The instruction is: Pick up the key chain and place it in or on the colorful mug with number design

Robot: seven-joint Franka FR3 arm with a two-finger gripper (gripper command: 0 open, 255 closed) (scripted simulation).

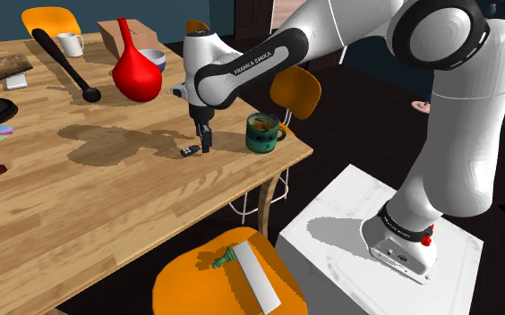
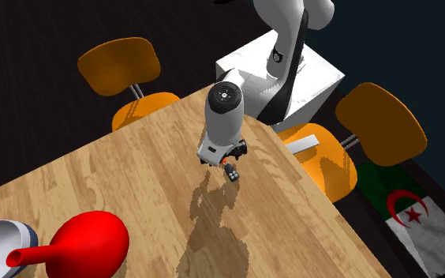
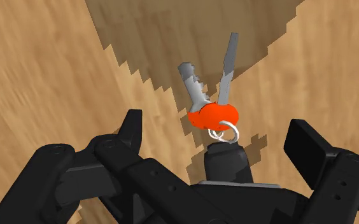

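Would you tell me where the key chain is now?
The key chain with an orange tag and grey keys lies on the wooden table by the black hand, to the shoulder view's left of the green mug.

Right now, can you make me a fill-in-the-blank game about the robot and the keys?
The pincer around the key chain is not shut but ___.
The key chain carries ___ keys.
The chairs are ___.
The big vase on the table is ___.
Missing words: open, two, orange, red.
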